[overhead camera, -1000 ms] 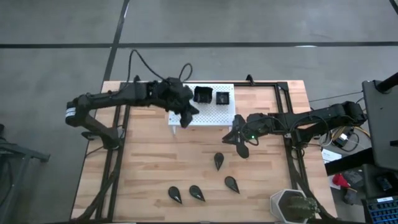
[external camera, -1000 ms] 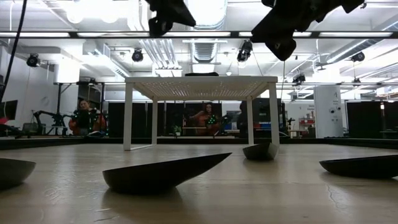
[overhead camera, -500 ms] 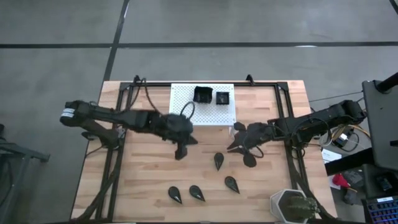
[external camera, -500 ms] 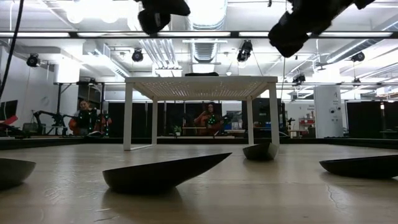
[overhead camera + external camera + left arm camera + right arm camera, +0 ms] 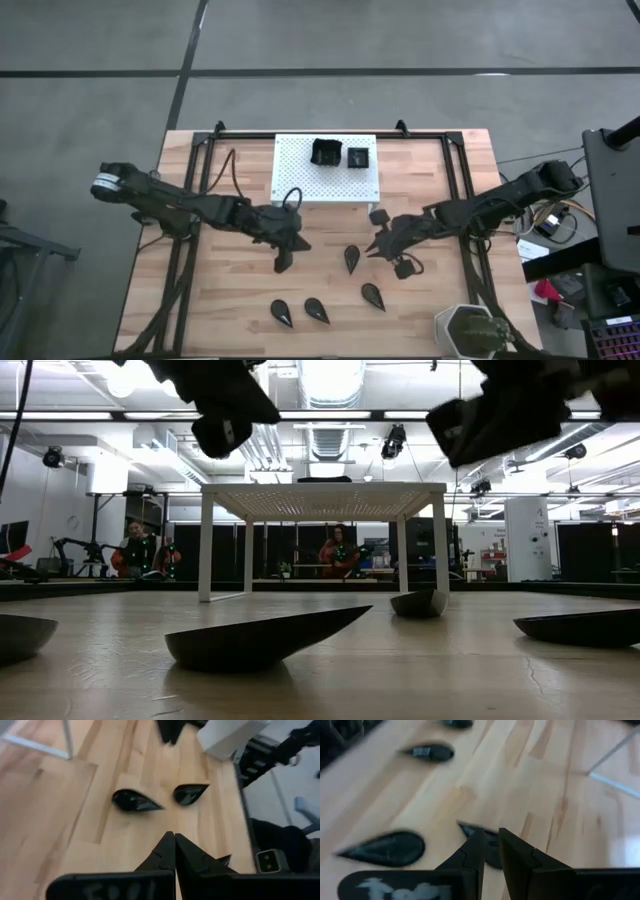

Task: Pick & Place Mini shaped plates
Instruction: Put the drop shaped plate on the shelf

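Both arms have swung away from the white stand (image 5: 325, 168): left pincer (image 5: 281, 262) shut and empty over the desk (image 5: 230, 290), right pincer (image 5: 383, 243) slightly parted, apparently empty, above a teardrop plate (image 5: 351, 258), suggesting another pick

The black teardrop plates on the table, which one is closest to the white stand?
The glossy black teardrop plate lying alone just below the white perforated stand; the other three sit farther down, near the table's front edge.
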